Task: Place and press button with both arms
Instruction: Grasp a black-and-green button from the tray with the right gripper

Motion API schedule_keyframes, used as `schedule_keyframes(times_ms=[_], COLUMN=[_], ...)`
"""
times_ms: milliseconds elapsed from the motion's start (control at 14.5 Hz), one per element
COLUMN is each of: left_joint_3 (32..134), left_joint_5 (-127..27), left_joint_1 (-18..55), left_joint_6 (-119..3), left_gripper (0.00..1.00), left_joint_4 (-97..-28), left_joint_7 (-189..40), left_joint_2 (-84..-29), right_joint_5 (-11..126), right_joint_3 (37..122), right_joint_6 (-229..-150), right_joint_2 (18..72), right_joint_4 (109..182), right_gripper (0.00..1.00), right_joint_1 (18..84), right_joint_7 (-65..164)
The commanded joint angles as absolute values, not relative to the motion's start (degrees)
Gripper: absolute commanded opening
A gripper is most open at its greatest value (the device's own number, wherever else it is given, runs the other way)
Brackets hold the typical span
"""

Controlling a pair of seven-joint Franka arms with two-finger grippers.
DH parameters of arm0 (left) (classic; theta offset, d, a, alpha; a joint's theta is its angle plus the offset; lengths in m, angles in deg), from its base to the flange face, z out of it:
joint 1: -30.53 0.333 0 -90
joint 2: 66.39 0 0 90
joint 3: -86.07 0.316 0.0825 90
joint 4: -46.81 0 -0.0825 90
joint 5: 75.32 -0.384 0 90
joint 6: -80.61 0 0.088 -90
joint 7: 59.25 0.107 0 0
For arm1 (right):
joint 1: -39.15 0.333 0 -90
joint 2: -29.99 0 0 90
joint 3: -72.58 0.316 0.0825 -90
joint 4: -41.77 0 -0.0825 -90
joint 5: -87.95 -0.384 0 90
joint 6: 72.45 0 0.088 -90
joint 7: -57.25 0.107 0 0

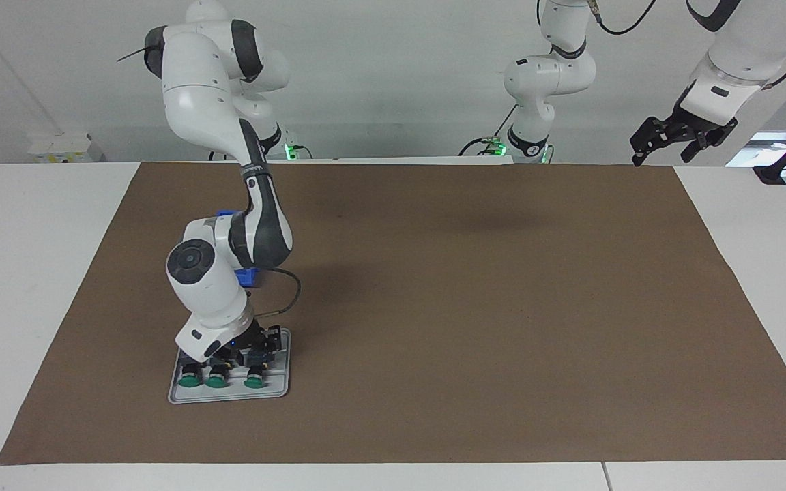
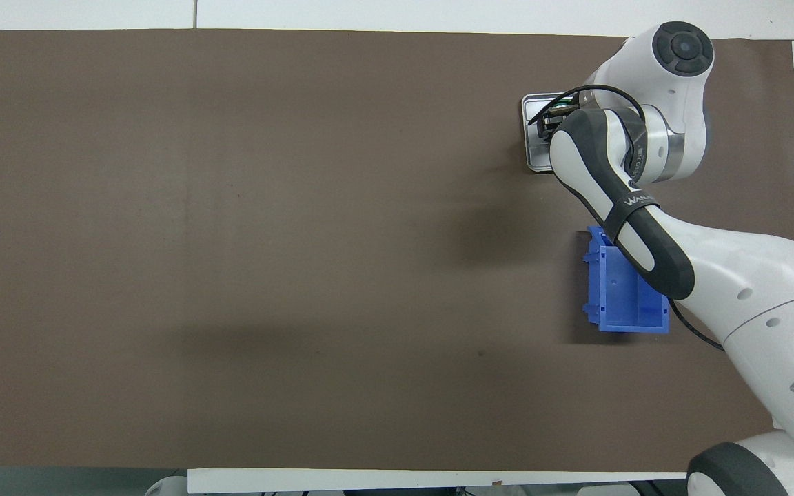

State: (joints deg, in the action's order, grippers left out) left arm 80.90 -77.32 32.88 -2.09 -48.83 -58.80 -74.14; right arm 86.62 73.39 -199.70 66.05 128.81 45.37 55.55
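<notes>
Reaching down into the grey tray [image 1: 282, 390] at seven o'clock on the brown surface [image 1: 468, 307], the right gripper [image 1: 251, 352] hides among three green buttons [image 1: 216, 382]; its grip cannot be told. The blue bin [image 2: 617, 303] sits under that arm, while the left gripper [image 1: 669, 140] waits wide open at one o'clock, holding nothing.

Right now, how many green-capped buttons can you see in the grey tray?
3 show. All lie in a row along the grey tray's edge farthest from the robots: button one, button two, button three. The right gripper sits over the tray and may hide more.

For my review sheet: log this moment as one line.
right gripper: down in grey tray among green buttons | left gripper: raised, open, waiting | blue bin: empty
</notes>
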Motion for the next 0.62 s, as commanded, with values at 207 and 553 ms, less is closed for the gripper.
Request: schedule_keyframes(times_ms=[207, 553], left_joint_3=[81.15, 81.15], left_joint_5=[-78.4, -78.4], left_joint_1=[31.23, 31.23], left_joint_6=[-2.7, -2.62], left_gripper=[1.0, 1.0], left_joint_4=[-49.78, -49.78], left_joint_7=[-59.25, -59.17], left_joint_2=[-75.09, -75.09], right_joint_5=[86.19, 85.75], right_joint_3=[73.63, 73.64], right_joint_6=[-197.88, -184.88], right_joint_2=[65.33, 59.89], right_joint_4=[128.79, 126.4], right_gripper=[0.0, 0.0], right_joint_1=[45.3, 51.43], right_joint_7=[53.2, 71.35])
